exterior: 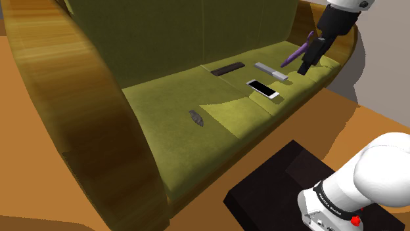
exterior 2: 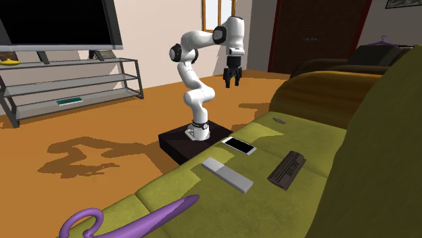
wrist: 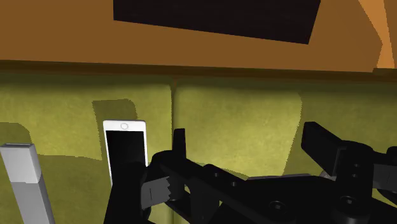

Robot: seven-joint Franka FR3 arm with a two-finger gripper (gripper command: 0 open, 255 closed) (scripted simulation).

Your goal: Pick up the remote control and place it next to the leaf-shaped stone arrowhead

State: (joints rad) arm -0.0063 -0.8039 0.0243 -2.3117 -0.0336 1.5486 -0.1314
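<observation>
A dark, ridged remote control (exterior: 228, 68) (exterior 2: 287, 168) lies near the backrest on the olive sofa seat (exterior: 217, 138). The small grey leaf-shaped arrowhead (exterior: 196, 117) (exterior 2: 278, 120) rests on the seat cushion toward the shoulder view's left, well apart from the remote. My black gripper (exterior: 310, 62) (exterior 2: 231, 80) (wrist: 248, 146) hangs open and empty in the air, above the middle of the seat. It is closer to the white phone (exterior: 263, 88) (wrist: 125, 149) than to the remote.
A grey bar-shaped device (exterior: 271, 71) (exterior 2: 227, 174) (wrist: 25, 184) lies near phone and remote. A purple hooked stick (exterior: 297, 52) (exterior 2: 135, 220) lies at the seat's end. Wooden sofa arms (exterior: 72, 98) flank the seat. The black stand (exterior 2: 193, 138) sits on the orange floor; a shelf unit (exterior 2: 67, 88) stands behind.
</observation>
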